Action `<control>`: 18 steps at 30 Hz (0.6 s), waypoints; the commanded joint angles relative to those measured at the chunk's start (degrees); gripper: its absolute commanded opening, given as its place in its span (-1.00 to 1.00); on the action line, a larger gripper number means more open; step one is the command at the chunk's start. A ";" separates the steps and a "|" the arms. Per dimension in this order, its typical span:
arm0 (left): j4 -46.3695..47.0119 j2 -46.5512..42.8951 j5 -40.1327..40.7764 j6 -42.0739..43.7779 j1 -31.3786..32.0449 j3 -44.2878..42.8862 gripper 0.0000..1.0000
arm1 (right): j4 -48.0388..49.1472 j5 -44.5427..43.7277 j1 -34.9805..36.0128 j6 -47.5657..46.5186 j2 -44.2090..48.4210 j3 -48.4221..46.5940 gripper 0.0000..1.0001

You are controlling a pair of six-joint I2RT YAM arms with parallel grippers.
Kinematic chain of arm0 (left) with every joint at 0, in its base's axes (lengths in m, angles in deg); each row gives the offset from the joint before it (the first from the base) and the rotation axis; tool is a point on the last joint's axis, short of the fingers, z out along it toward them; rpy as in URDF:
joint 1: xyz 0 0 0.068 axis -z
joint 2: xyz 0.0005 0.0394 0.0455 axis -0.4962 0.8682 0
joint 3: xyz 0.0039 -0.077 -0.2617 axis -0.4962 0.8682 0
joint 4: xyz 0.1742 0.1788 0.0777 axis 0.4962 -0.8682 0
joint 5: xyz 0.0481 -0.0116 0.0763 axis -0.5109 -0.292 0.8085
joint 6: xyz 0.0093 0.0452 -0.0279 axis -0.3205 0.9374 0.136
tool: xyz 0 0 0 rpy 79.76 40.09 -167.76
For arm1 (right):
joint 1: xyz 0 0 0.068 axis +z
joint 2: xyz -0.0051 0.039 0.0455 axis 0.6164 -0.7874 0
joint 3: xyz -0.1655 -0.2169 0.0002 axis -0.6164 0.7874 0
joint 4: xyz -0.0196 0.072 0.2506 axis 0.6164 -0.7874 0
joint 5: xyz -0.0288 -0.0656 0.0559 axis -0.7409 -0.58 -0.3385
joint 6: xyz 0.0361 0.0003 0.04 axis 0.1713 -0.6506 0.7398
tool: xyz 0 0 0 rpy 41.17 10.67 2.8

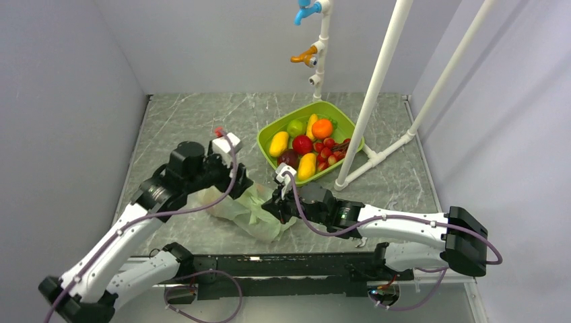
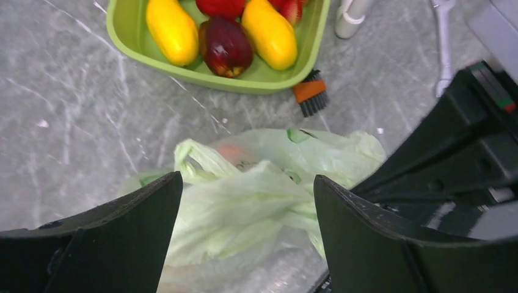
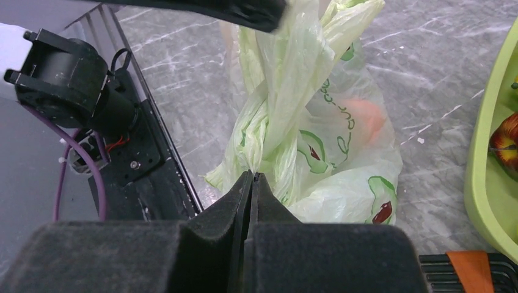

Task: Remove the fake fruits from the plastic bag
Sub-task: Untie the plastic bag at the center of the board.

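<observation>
The pale-green plastic bag (image 1: 250, 212) lies crumpled on the table between my two grippers. My left gripper (image 2: 247, 189) is open, its jaws wide on either side of a bunched fold of the bag (image 2: 244, 201). My right gripper (image 3: 252, 176) is shut on a fold of the bag (image 3: 287, 104), pinching it at the fingertips. A pink-orange fake fruit (image 3: 366, 119) shows through the bag's film, and also as an orange tint in the left wrist view (image 2: 229, 149). Any other fruits in the bag are hidden. The left finger (image 3: 201, 9) hangs over the bag's top.
A green tray (image 1: 266, 138) behind the bag holds yellow oval fruits, a dark red fruit (image 2: 225, 46), red berries and round green and orange pieces. A small orange-and-black brush (image 2: 310, 94) lies beside the tray. White pipes (image 1: 377, 87) stand right of it. Grey walls enclose the table.
</observation>
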 commanded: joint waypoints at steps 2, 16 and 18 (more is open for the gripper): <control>-1.49 6.28 12.31 6.43 4.85 -2.30 0.72 | 1.96 -0.61 -0.34 -0.01 1.56 -0.62 -1.00; -0.78 5.50 12.83 6.59 6.95 4.11 0.39 | 3.15 0.44 -0.38 0.37 -1.34 -1.11 -1.00; -1.05 5.21 14.88 5.75 6.97 3.73 0.08 | 3.88 0.92 -0.38 1.06 -1.72 -0.72 -1.00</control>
